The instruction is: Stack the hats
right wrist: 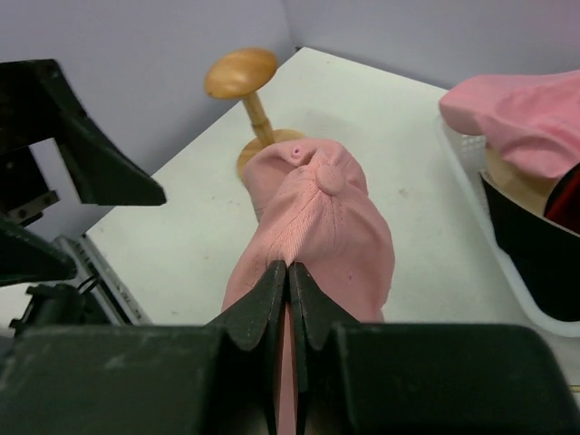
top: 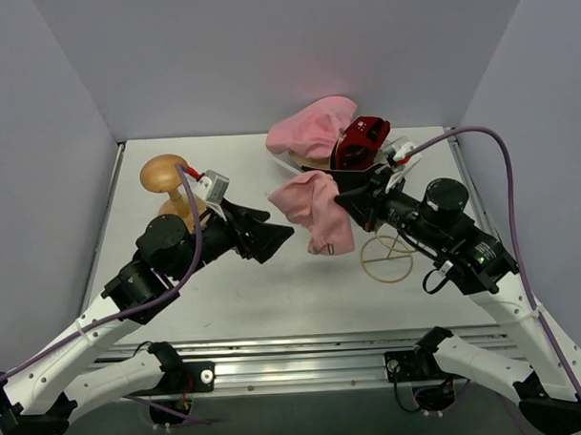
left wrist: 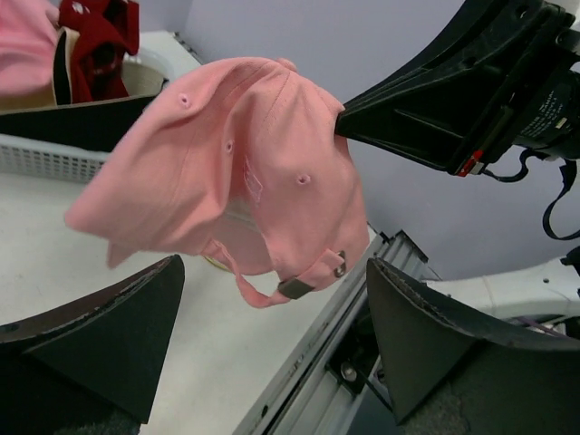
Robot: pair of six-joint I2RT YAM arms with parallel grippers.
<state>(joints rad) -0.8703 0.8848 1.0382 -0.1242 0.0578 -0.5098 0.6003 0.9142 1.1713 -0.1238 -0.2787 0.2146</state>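
You are working over one table point(top: 274, 294) with two arms. One white mesh basket point(left wrist: 45, 159) is sitting at its far right corner, and four hats are showing in it: one pink bucket hat point(top: 311, 126) lying on top, one red cap point(top: 361, 139) beside it, and one black hat point(right wrist: 535, 245) and one tan hat point(right wrist: 512, 177) showing beneath as edges only. One wooden stand point(top: 165, 174) is standing upright at the far left corner. Your right gripper point(right wrist: 288, 272) is pinching one pink cap point(top: 314, 209), which is hanging in the air above the table's middle. Your left gripper point(left wrist: 274, 265) is facing the cap with its fingers spread wide, gripping nothing.
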